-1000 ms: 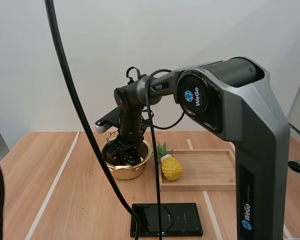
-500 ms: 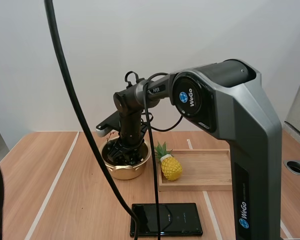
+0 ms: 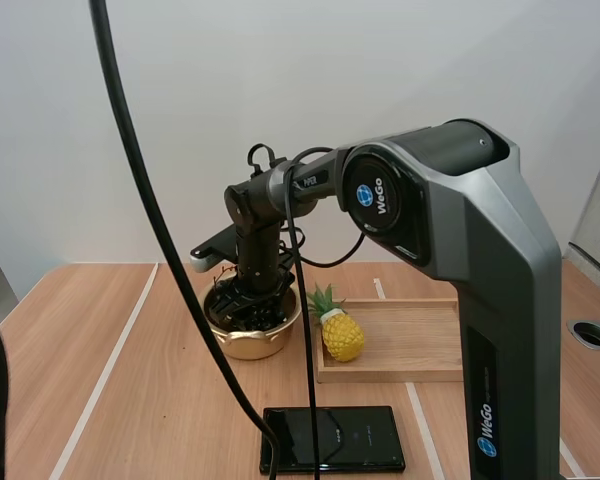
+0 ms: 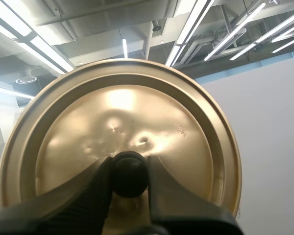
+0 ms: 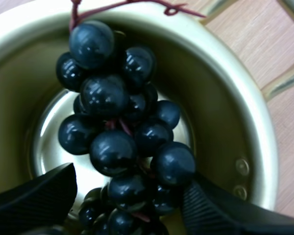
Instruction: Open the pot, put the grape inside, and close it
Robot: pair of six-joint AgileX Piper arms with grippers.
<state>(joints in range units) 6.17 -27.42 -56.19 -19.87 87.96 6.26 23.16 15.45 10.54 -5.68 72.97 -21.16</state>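
Right wrist view: right gripper (image 5: 131,178) fingers apart around grapes (image 5: 112,122) inside pot (image 5: 235,127). Left gripper (image 4: 129,164) clamped on lid (image 4: 137,107) knob (image 4: 129,176). Risk: stem (image 5: 127,4) snags finger on withdrawal, grapes dragged out.

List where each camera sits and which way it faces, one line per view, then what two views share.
High view: behind and above the bases, looking forward and down over the table; my right arm reaches to the pot, right gripper at its mouth.
Left wrist view: on my left arm, facing the lid; left gripper pinches its knob.
Right wrist view: on my right arm, looking down into the pot; open fingers flank the grapes.
Shared: high and right wrist views both show the pot.
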